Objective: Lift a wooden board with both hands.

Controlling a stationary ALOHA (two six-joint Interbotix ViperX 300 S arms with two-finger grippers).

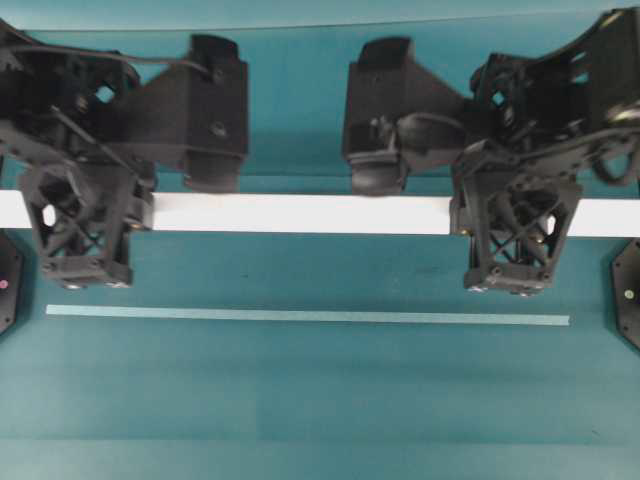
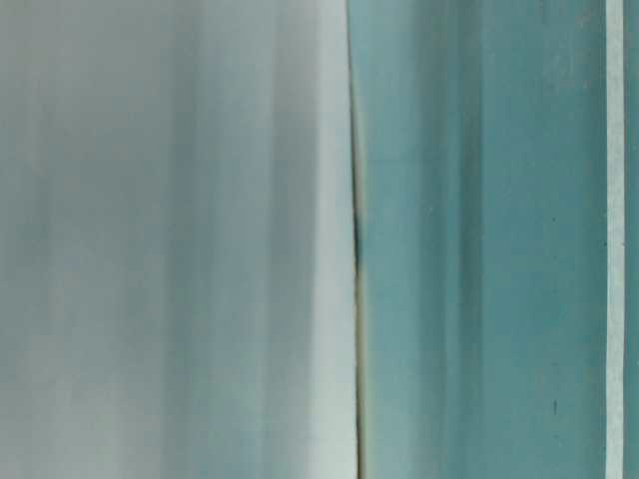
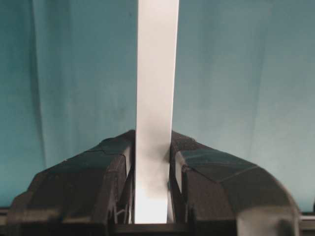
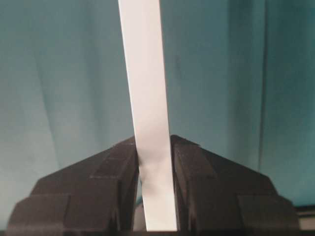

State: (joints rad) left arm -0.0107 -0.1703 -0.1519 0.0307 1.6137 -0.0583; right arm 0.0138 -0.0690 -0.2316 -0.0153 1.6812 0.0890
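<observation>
The wooden board (image 1: 300, 213) is a long white plank that runs level across nearly the whole overhead view. My left gripper (image 1: 88, 212) is shut on it near its left end, and my right gripper (image 1: 515, 215) is shut on it near its right end. In the left wrist view the board (image 3: 156, 73) passes straight out between the black fingers (image 3: 98, 167) of the left gripper (image 3: 152, 147), which press on both its sides. The right wrist view shows the board (image 4: 145, 73) clamped the same way in the right gripper (image 4: 153, 147). At table level the board (image 2: 170, 239) is a blurred white mass.
A thin pale teal strip (image 1: 300, 316) lies on the teal table surface (image 1: 320, 400) in front of the board, parallel to it; the strip (image 2: 614, 239) also shows at table level. Black mounts (image 1: 628, 290) sit at both side edges. The arm bodies (image 1: 210, 100) lie behind the board.
</observation>
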